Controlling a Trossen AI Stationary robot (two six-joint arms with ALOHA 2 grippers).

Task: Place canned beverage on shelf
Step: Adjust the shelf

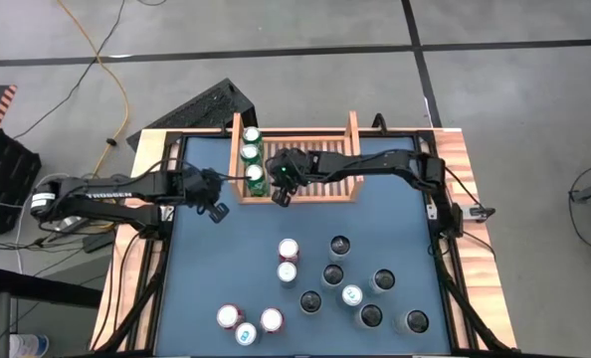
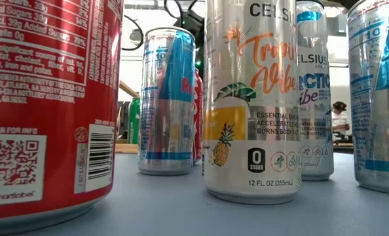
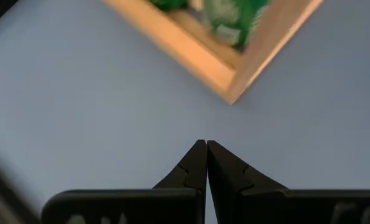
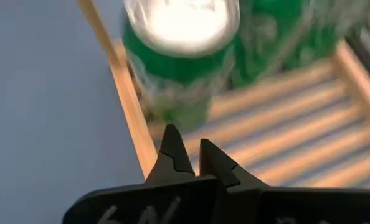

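A: Where is the right gripper [image 1: 283,186]?

B: Closed and empty, at the shelf [image 1: 352,129], just right of three green cans [image 1: 252,153] in its left end.

A: Next can?

B: Loose cans [image 1: 289,250] stand upright, lower centre; the closed left gripper [image 1: 214,208] is about equally near.

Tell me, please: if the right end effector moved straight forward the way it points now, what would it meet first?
Most likely the nearest green can standing on the shelf. The shut right end effector points straight at its lower body, though the depth between them is unclear.
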